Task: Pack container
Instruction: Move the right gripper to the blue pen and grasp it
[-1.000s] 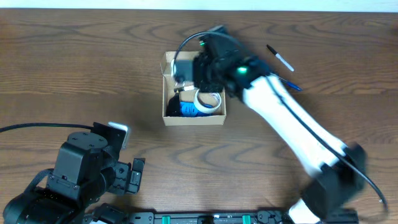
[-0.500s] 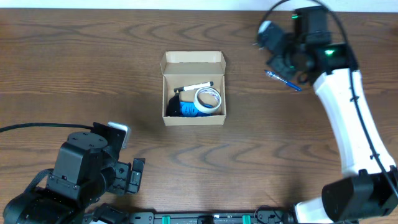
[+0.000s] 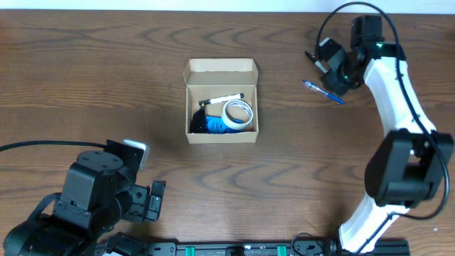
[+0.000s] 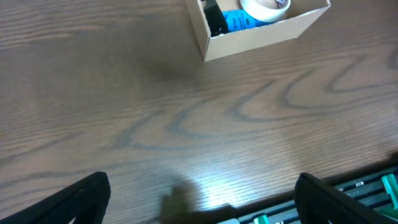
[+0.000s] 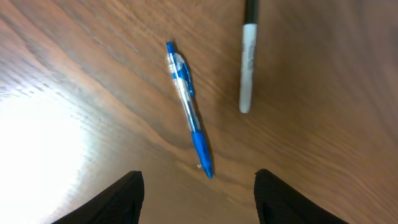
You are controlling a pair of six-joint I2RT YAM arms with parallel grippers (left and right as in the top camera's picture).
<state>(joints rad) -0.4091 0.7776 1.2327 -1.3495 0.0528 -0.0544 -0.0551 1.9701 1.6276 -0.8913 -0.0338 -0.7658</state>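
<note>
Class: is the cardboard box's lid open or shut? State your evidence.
Open. The box has its flap folded back at the far edge, and the tape roll and marker lie visible inside.

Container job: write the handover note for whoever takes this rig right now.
Left pincer: open, empty, high at front-left, away from the container.
Right pincer: open, empty, above the blue pen.
Container: lid flap up; holds a tape roll, a marker and a blue item.
Done: those three are packed.
To do: the blue pen and a second marker lie on the table at far right. Probably pack both, then close the lid.
</note>
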